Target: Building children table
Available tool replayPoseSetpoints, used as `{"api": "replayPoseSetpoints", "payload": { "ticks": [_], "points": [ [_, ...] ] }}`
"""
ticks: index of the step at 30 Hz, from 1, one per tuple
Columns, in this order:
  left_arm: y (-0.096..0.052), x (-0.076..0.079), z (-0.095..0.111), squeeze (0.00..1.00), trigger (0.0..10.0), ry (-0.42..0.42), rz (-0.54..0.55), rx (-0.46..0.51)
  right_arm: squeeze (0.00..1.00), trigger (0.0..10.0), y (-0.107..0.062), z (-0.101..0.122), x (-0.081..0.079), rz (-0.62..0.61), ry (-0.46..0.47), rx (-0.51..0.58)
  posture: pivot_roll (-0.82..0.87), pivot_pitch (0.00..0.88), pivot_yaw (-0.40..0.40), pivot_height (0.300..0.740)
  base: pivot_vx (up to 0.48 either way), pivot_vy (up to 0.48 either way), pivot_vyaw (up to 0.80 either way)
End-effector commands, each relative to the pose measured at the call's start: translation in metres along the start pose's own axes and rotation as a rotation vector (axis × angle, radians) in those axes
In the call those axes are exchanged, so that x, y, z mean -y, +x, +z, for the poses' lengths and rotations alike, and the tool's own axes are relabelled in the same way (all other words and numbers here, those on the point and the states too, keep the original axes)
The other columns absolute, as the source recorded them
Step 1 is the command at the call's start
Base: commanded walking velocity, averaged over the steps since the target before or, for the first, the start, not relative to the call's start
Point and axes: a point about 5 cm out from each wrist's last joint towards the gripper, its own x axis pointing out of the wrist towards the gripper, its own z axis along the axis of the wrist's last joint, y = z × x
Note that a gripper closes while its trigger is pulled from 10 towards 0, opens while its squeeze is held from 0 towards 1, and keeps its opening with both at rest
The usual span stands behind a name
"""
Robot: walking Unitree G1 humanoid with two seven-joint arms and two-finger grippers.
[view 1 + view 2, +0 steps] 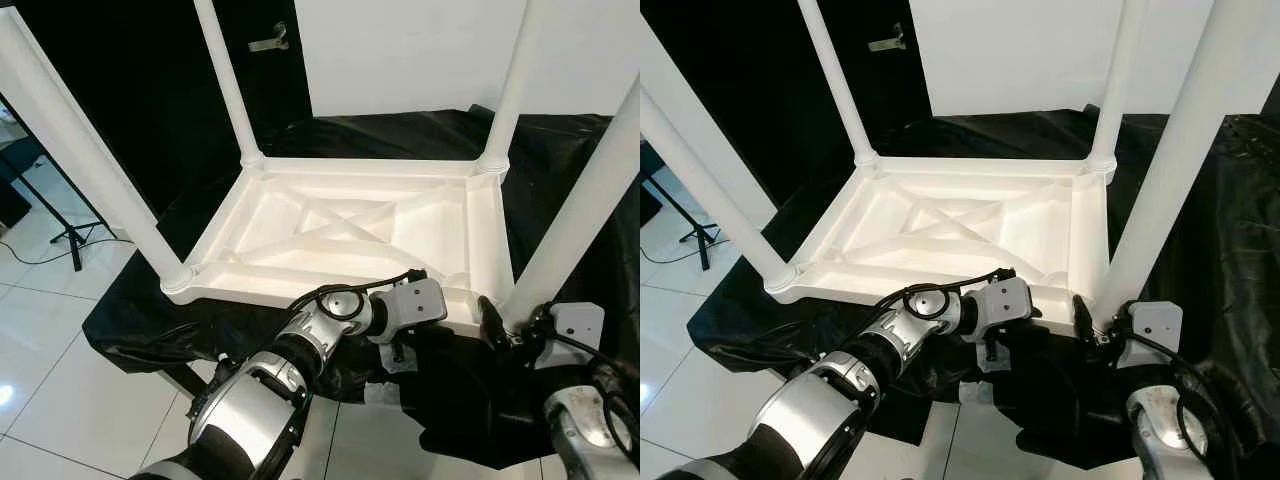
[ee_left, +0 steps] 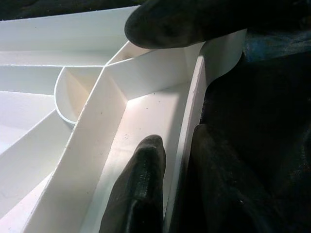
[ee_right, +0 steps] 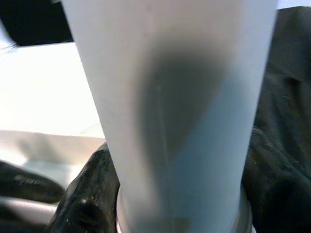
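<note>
The white children's table lies upside down on a black-draped desk, its ribbed underside facing up and four white legs rising from the corners. You see its near edge directly ahead of both arms.

The right arm reaches forward to the near right leg. The right pincer sits at the base of that leg, one black finger on either side of the round shaft, closed against it.

The left arm stretches forward and bends inward across the near edge. The left pincer straddles the thin outer rim wall of the table frame: one finger lies inside the white channel, the other outside against the black cloth. The pincer is nearly closed, clamping that wall.

The underside shows crossed diagonal ribs and a curved socket wall near the corner.
</note>
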Motion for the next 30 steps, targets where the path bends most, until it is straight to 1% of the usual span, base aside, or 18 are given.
{"api": "replayPoseSetpoints", "payload": {
  "ticks": [1,2,6,7,8,9,10,11,12,13,16,17,18,19,23,24,27,30],
  "points": [
    [0.006,0.014,-0.019,0.00,10.0,-0.086,0.065,-0.070,0.00,0.0,-0.008,-0.019,-0.012,0.011,0.034,-0.094,-0.01,0.000,0.097,0.740,0.000,0.000,0.00],
    [0.007,0.015,-0.019,0.00,10.0,-0.086,0.064,-0.069,0.00,0.0,-0.008,-0.019,-0.011,-0.016,0.037,-0.090,-0.02,0.000,0.097,0.740,0.000,0.000,0.00],
    [0.008,0.016,-0.019,0.00,10.0,-0.085,0.059,-0.067,0.00,0.0,-0.006,-0.018,-0.012,-0.011,0.033,-0.083,-0.02,0.000,0.099,0.740,0.000,0.000,0.00],
    [0.008,0.016,-0.018,0.00,10.0,-0.085,0.058,-0.066,0.00,3.6,-0.005,-0.018,-0.013,-0.001,0.025,-0.086,-0.02,0.000,0.097,0.740,0.000,0.000,0.00],
    [0.009,0.016,-0.017,0.00,10.0,-0.084,0.058,-0.065,0.00,5.9,-0.005,-0.018,-0.014,0.009,0.025,-0.094,-0.02,0.000,0.095,0.740,0.000,0.000,0.00],
    [0.009,0.016,-0.017,0.00,10.0,-0.084,0.058,-0.065,0.00,5.9,-0.005,-0.018,-0.014,0.009,0.025,-0.094,-0.02,0.000,0.095,0.740,0.000,0.000,0.00],
    [0.009,0.015,-0.017,0.00,10.0,-0.084,0.059,-0.064,0.00,10.0,-0.004,-0.018,-0.014,0.023,0.019,-0.099,-0.02,0.000,0.095,0.740,0.000,0.000,0.00],
    [0.009,0.015,-0.017,0.00,10.0,-0.085,0.060,-0.064,0.47,10.0,-0.003,-0.018,-0.014,0.030,0.015,-0.097,-0.02,0.000,0.093,0.740,0.000,0.000,0.00],
    [0.009,0.015,-0.017,0.00,10.0,-0.085,0.060,-0.064,0.47,10.0,-0.003,-0.018,-0.014,0.030,0.015,-0.097,-0.02,0.000,0.093,0.740,0.000,0.000,0.00],
    [0.009,0.016,-0.017,0.00,10.0,-0.086,0.061,-0.064,1.00,10.0,-0.002,-0.016,-0.014,0.045,0.012,-0.092,-0.02,0.000,0.093,0.740,0.000,0.000,0.00],
    [0.009,0.016,-0.018,0.00,10.0,-0.087,0.061,-0.065,1.00,10.0,0.001,-0.014,-0.010,0.077,-0.003,-0.083,-0.02,0.000,0.091,0.740,0.000,0.000,0.00],
    [0.009,0.017,-0.018,0.00,10.0,-0.088,0.061,-0.065,0.16,10.0,0.004,-0.013,-0.007,0.102,-0.026,-0.075,-0.02,0.000,0.088,0.740,0.000,0.000,0.00],
    [0.009,0.017,-0.018,0.00,10.0,-0.088,0.061,-0.065,0.16,10.0,0.004,-0.013,-0.007,0.102,-0.026,-0.075,-0.02,0.000,0.088,0.740,0.000,0.000,0.00],
    [0.010,0.017,-0.018,0.00,10.0,-0.089,0.062,-0.064,0.00,10.0,0.005,-0.011,-0.003,0.119,-0.043,-0.069,-0.02,0.000,0.087,0.740,0.000,0.000,0.00],
    [0.009,0.017,-0.018,0.00,10.0,-0.093,0.066,-0.062,0.00,10.0,0.014,-0.004,0.010,0.283,-0.115,-0.059,-0.01,0.000,0.085,0.740,0.000,0.000,0.00],
    [0.009,0.017,-0.018,0.00,10.0,-0.093,0.066,-0.062,0.00,10.0,0.014,-0.004,0.010,0.283,-0.115,-0.059,-0.01,0.000,0.085,0.740,0.000,0.000,0.00],
    [0.008,0.017,-0.019,0.00,10.0,-0.096,0.067,-0.065,0.00,10.0,0.015,-0.001,0.014,0.409,-0.115,-0.093,-0.01,0.000,0.086,0.740,0.000,0.000,0.00],
    [0.008,0.017,-0.020,0.00,10.0,-0.096,0.067,-0.066,0.00,10.0,0.015,-0.002,0.014,0.449,-0.116,-0.111,-0.01,0.000,0.085,0.740,0.000,0.000,0.00]
  ]
}}
